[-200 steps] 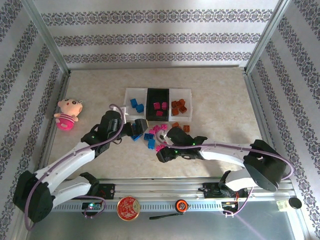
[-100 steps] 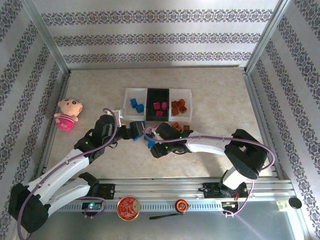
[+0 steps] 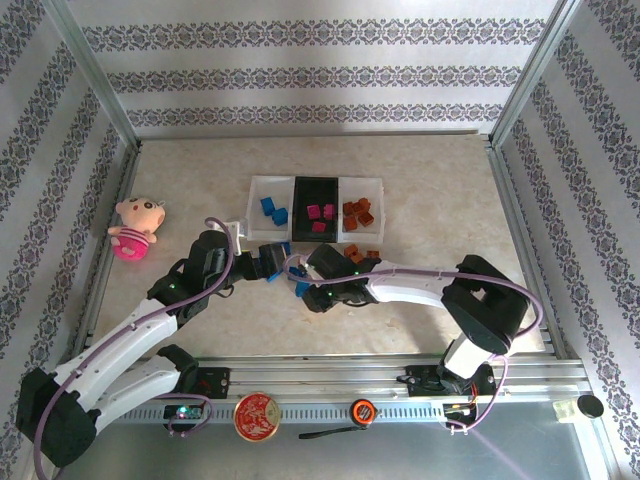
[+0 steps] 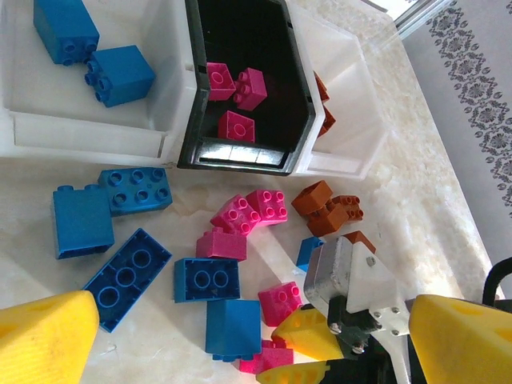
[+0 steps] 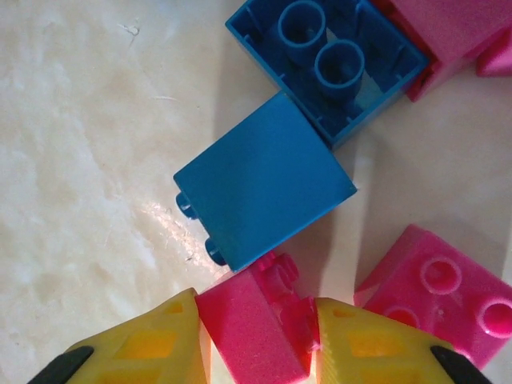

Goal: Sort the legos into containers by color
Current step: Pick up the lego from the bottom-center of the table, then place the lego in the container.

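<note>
Seen from above, three trays sit in a row mid-counter [image 3: 430, 190]. The left tray [image 3: 256, 195] is white and holds two blue bricks, the black tray [image 3: 317, 184] holds three pink ones, and the right tray [image 3: 376, 192] is white and holds orange ones. A heap [image 3: 322, 260] of loose blue, pink and orange bricks lies on the counter just at 6 o'clock of the trays. My right gripper [image 5: 258, 308] is clenched on a pink brick [image 5: 252, 344] in the heap, with a finger touching each side. A blue brick [image 5: 264, 184] touches that pink brick at 12 o'clock. My left gripper [image 4: 252, 312] hangs by the heap, spread wide and grasping nothing. A doll [image 3: 134, 227] lies at the counter's 9 o'clock.
</note>
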`<state>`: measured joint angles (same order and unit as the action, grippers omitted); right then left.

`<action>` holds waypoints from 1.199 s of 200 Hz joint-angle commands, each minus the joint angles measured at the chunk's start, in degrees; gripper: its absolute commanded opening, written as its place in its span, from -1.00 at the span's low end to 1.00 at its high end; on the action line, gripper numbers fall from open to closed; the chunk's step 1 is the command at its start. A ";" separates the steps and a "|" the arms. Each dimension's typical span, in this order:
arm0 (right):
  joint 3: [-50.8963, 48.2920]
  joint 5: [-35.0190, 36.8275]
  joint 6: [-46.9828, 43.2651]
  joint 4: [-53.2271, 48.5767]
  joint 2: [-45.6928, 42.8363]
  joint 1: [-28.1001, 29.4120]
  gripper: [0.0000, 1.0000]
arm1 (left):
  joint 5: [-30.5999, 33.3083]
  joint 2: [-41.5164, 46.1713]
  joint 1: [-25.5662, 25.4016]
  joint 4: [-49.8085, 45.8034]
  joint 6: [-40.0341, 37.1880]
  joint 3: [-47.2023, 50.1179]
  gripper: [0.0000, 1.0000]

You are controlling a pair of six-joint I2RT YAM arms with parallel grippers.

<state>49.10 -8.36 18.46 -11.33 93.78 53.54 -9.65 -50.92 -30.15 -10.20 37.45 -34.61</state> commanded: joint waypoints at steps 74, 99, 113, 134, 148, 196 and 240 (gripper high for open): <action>-4.95 -1.50 1.93 -2.55 -20.13 -1.10 -0.51 | 4.87 3.86 0.10 -5.31 -3.34 0.38 0.99; 0.87 -1.82 1.04 -1.69 -17.95 -5.29 -0.54 | 5.08 4.56 0.18 -5.71 -3.05 1.03 0.99; 5.31 -0.66 0.36 -0.61 -14.10 -7.70 -0.54 | 5.00 4.93 0.15 -5.80 -2.60 1.54 0.99; 12.30 0.51 0.40 1.10 -6.41 -11.82 -0.57 | 4.64 5.71 0.18 -6.30 -2.12 2.20 0.99; 16.96 1.99 0.44 1.26 -0.99 -13.67 -0.58 | 4.55 6.42 0.11 -6.75 -1.84 2.66 0.99; 28.86 9.55 1.98 -1.06 10.87 -15.71 -0.59 | 5.07 7.85 0.15 -10.05 -2.35 2.95 0.99; 35.32 13.56 4.24 -3.95 16.76 -15.86 -0.49 | 4.24 7.64 0.11 -10.59 -2.51 3.65 0.99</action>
<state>80.18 0.93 20.78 -12.67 108.18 38.00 -5.52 -43.70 -30.15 -18.46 35.62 -31.97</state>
